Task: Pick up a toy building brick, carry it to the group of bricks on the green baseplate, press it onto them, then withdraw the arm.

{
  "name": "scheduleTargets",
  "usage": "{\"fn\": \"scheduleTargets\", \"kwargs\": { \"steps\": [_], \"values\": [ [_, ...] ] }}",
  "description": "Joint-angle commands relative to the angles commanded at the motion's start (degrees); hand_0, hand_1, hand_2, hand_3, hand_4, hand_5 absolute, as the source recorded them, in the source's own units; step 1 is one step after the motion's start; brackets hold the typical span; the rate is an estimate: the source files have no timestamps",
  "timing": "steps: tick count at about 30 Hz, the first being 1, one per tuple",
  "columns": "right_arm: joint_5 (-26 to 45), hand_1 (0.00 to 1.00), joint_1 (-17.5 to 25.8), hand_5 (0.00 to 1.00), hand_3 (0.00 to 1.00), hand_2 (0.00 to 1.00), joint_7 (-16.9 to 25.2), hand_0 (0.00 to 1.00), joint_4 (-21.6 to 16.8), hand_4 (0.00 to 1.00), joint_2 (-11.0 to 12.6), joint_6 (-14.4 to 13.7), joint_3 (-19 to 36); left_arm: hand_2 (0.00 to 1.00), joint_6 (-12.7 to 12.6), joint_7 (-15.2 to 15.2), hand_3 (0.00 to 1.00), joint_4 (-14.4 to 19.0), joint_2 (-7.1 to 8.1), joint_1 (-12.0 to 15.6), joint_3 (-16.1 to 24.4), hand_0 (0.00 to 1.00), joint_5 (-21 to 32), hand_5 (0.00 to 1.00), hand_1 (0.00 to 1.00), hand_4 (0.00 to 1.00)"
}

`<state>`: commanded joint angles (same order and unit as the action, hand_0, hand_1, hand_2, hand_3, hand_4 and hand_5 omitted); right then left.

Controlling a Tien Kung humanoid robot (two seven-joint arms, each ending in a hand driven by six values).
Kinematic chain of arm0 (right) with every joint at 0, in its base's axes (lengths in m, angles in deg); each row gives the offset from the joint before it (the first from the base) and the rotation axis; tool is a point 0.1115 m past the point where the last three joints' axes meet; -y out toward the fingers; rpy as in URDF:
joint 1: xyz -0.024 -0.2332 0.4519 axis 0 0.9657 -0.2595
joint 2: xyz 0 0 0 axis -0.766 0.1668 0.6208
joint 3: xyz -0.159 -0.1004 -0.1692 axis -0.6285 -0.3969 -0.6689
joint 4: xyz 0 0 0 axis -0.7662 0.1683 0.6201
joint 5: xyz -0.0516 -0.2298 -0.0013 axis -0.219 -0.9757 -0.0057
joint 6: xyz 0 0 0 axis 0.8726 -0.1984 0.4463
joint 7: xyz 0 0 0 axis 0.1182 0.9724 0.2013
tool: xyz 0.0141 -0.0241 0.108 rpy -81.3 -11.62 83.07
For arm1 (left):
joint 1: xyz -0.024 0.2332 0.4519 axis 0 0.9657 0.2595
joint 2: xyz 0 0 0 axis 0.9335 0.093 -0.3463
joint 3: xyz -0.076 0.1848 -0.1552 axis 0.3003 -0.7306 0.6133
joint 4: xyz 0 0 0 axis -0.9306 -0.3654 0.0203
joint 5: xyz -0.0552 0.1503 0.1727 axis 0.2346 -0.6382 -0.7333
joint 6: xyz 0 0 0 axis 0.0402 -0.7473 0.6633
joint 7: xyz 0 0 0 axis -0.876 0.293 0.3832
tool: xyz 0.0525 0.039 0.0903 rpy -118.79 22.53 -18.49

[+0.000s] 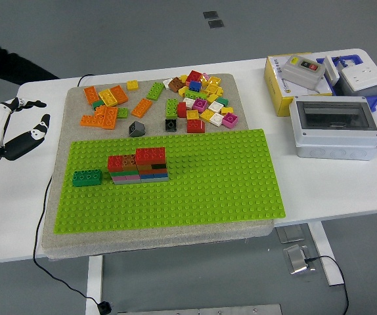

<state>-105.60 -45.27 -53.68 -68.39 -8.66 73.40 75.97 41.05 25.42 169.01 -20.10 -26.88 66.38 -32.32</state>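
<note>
Bricks stacked in a block (139, 166) stand on the left part of the green baseplate (208, 190), red ones on top over layers of brown, green, pink and blue; the block's long axis runs left to right, parallel to the baseplate's near edge. Just to its left, apart from it, a dark green brick (87, 177) lies with its long side the same way. Loose bricks lie beyond the baseplate on the grey felt mat (70, 108): an orange cluster (103, 108) at the left, turned at angles, and a mixed pile (201, 98) of red, yellow, white and magenta ones at the middle. The left hand (24, 131) hangs over the white table (31, 197) at its left edge, fingers spread wide and holding nothing, well apart from all bricks. At the right stand a yellow box (280, 92), a grey enclosure with a clear lid (336, 128) and a blue bin (356, 72). The floor beyond is grey, and a cable (44, 262) trails under the table
</note>
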Motion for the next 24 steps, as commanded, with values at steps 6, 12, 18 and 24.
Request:
{"fn": "scheduleTargets", "kwargs": {
  "steps": [6,12,18,24],
  "values": [
    [-0.1,0.583,0.0,0.998,0.764,0.705,0.0,0.616,0.0,0.61,0.0,0.1,0.0,0.748,0.0,0.1,0.635,0.0,0.0,0.0,0.3,0.846,0.0,0.403,0.79,0.56],
    [0.0,0.582,-0.1,0.998,0.764,0.703,0.1,0.615,0.0,0.61,0.0,0.1,0.0,0.747,0.1,0.1,0.633,0.0,0.01,-0.2,0.2,0.846,0.0,0.4,0.79,0.558],
    [-0.3,0.582,-0.1,0.998,0.763,0.696,0.3,0.614,0.0,0.609,0.0,0.2,0.3,0.747,0.2,0.1,0.63,-0.1,0.01,-0.2,-0.3,0.845,0.1,0.397,0.79,0.554],
    [-0.4,0.581,0.0,0.998,0.763,0.694,0.3,0.614,0.0,0.608,0.1,0.2,0.4,0.747,0.2,0.1,0.629,-0.2,-0.02,-0.3,-0.6,0.845,0.2,0.395,0.79,0.551]
  ]
}}
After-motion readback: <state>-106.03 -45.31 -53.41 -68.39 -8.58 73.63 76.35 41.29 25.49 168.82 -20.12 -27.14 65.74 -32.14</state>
